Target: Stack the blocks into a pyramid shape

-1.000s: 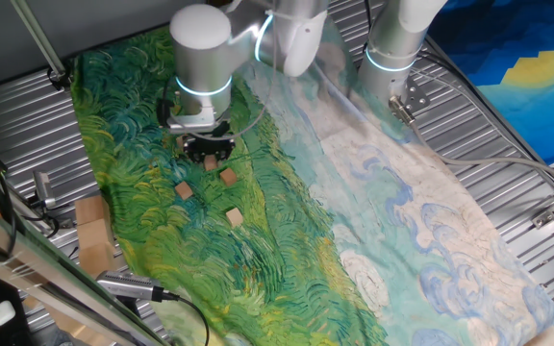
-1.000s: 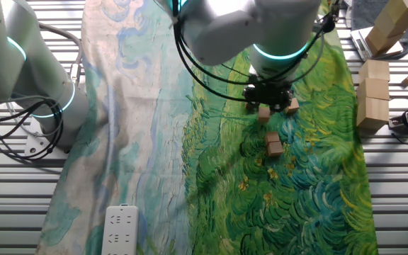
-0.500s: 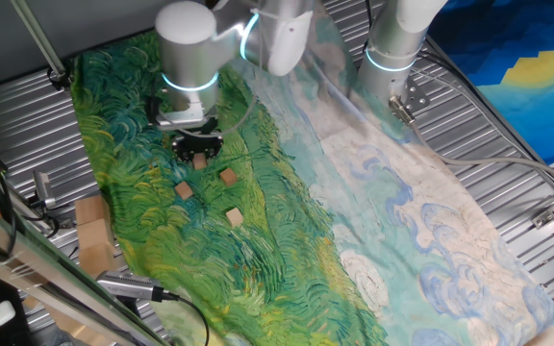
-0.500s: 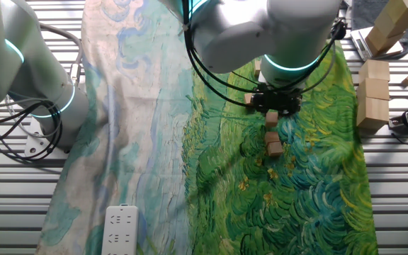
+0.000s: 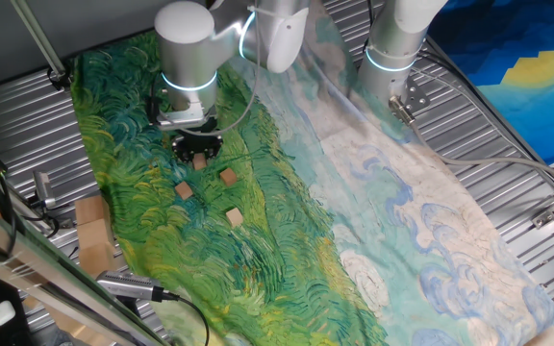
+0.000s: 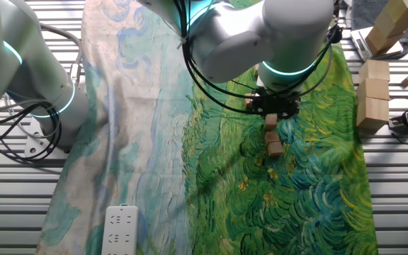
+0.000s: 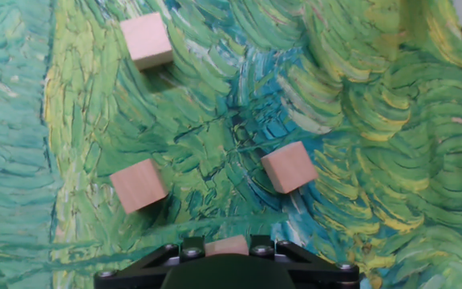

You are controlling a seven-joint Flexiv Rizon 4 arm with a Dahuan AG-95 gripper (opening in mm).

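Swirly green painted cloth (image 5: 258, 240) over ribbed metal table (image 5: 508, 144), gripper (image 5: 198, 159) pinching 1 block (image 7: 228, 246).

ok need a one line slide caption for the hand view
Gripper holding one wooden block above three loose blocks on a green painted cloth.

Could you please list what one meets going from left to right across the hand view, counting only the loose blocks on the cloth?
Lower-left block → upper block → right block. The block held in the claw at the bottom edge is left out.
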